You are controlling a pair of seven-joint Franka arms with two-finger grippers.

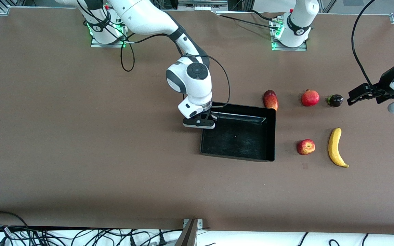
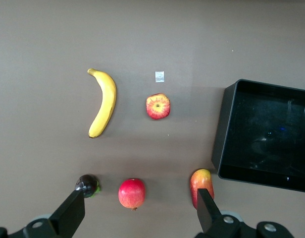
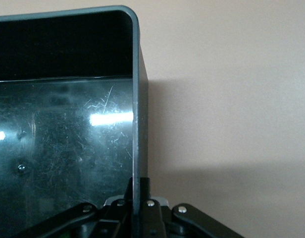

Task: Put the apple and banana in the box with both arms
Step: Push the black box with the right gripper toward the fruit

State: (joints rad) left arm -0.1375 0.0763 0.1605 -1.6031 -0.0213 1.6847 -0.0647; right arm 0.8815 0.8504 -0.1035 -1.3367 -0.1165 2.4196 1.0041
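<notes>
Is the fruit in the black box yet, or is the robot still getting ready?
No fruit is in yet: the box is empty. The right gripper is shut on the box's wall. The left gripper, open, hangs near the small dark fruit. The apple and banana lie on the table, untouched, still to be moved.

Robotics lab: two bolted arm bases (image 1: 294, 29) on brown table (image 1: 80, 136), loose cables (image 1: 80, 235).

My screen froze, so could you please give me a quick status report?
Right gripper shut on black plastic tray wall. Left gripper open, over small dark fruit. Streaky red apple, yellow banana untouched beside tray.
</notes>
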